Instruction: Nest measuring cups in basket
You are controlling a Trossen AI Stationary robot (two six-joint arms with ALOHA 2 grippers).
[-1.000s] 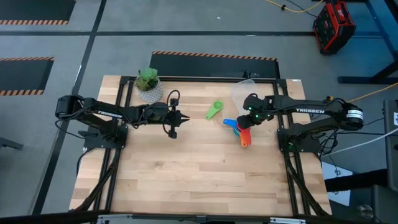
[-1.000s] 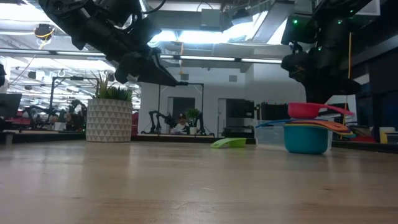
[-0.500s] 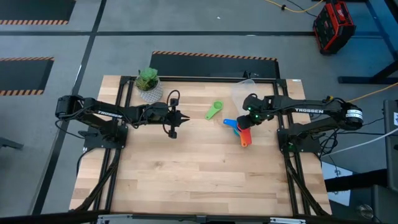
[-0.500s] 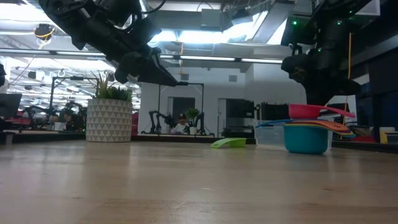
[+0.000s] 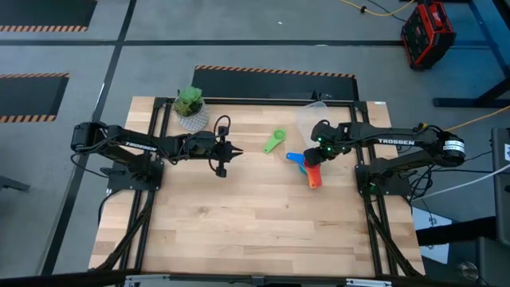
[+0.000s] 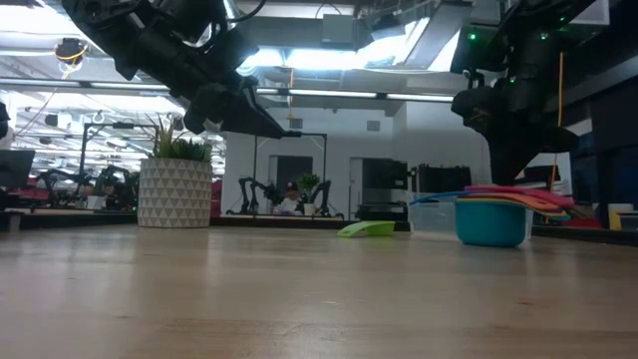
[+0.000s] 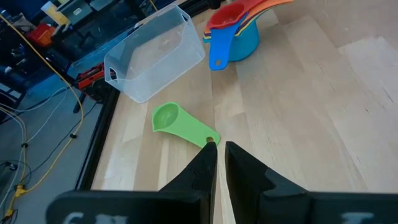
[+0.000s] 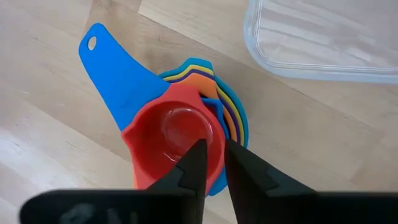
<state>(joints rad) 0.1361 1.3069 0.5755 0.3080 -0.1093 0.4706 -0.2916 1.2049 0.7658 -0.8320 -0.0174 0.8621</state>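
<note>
Several measuring cups sit nested in a stack [image 5: 307,165] at the table's right; the red cup [image 8: 171,140] is the innermost and the teal cup [image 6: 490,221] stands on the wood. My right gripper [image 8: 212,158] points down over the stack, open a little, its fingertips on either side of the red cup's rim. A green cup [image 5: 275,141] lies alone on the wood, left of the stack. The clear basket [image 5: 313,117] stands behind the stack. My left gripper [image 5: 222,169] hangs shut above the table's middle left, holding nothing. My right gripper comes at the red cup from above, with one fingertip [image 8: 194,163] inside the bowl and the other outside the rim [image 8: 214,140]. The cup rests in the stack, upright. Whether a finger touches the rim I cannot tell.
A green plant in a white pot [image 5: 190,106] stands at the far left of the table. The near half of the wooden table [image 5: 255,231] holds no objects. Dark frame rails run along the table's left and right edges.
The red cup has sunk from just above the stack down into it, and its rim now lies almost level with the other cups' rims. Neither arm has shifted.
</note>
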